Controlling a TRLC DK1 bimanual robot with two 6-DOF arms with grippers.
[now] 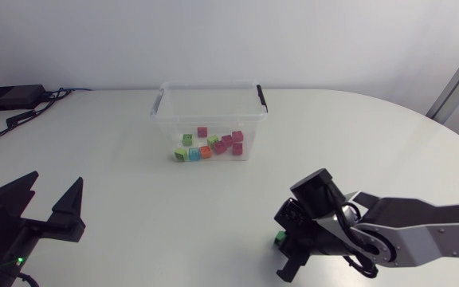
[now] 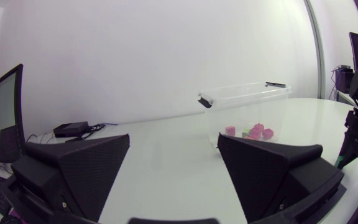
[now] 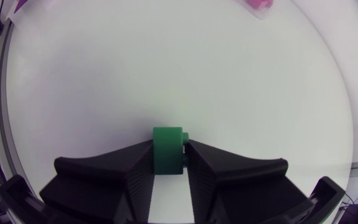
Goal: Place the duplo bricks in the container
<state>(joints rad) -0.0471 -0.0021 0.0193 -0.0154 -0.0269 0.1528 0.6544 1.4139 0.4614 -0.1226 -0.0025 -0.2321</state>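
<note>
A green duplo brick (image 3: pixel 168 149) sits between the fingers of my right gripper (image 3: pixel 169 163), which is shut on it from both sides, low over the table. From above, only a sliver of that green brick (image 1: pixel 280 237) shows under the right gripper (image 1: pixel 287 249), near the table's front edge. The clear plastic container (image 1: pixel 208 121) stands at the back middle with several coloured bricks (image 1: pixel 208 146) inside. My left gripper (image 1: pixel 48 209) rests open at the front left, far from everything; its fingers (image 2: pixel 89 169) stand wide apart, with the container (image 2: pixel 247 112) ahead of them.
A black box with cables (image 1: pixel 10 97) lies at the table's back left corner. The white table (image 1: pixel 134 191) stretches bare between the two arms and the container.
</note>
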